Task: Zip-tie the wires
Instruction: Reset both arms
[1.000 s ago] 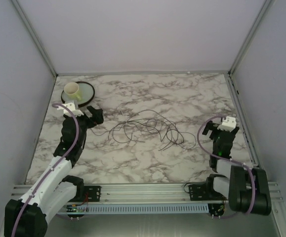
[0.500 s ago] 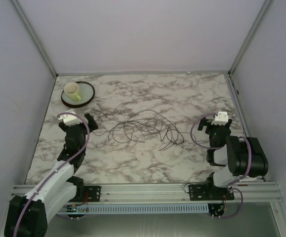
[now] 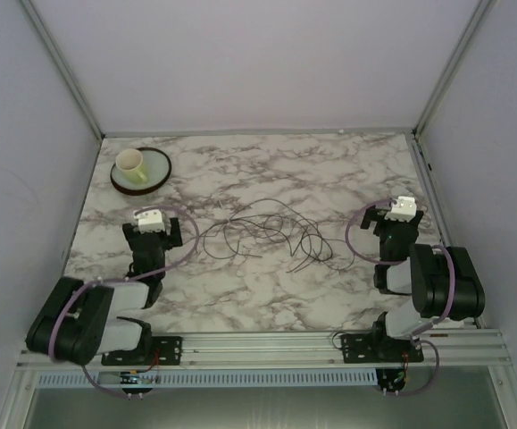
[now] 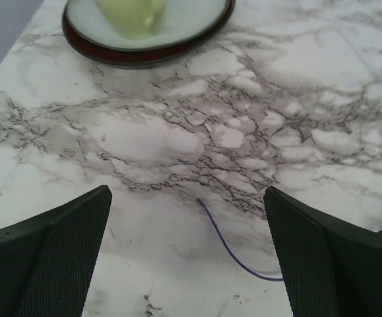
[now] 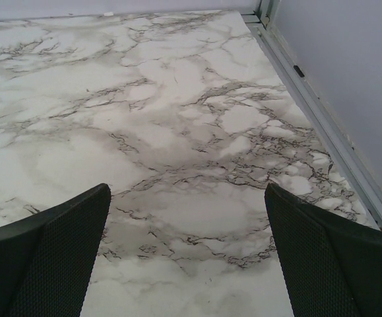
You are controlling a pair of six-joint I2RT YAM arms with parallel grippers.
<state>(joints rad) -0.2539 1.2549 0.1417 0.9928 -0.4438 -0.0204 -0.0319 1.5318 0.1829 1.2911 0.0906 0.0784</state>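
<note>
Dark wires (image 3: 271, 234) show plainly against marble table (image 3: 240, 286).

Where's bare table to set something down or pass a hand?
Bare: the far strip of the table from the plate across to the right rail, beyond the wires; also the near strip between the wires and the table's near edge. Crowded: the centre, wires sprawled between the left gripper and right gripper; far-left corner holds the plate and cup.
</note>
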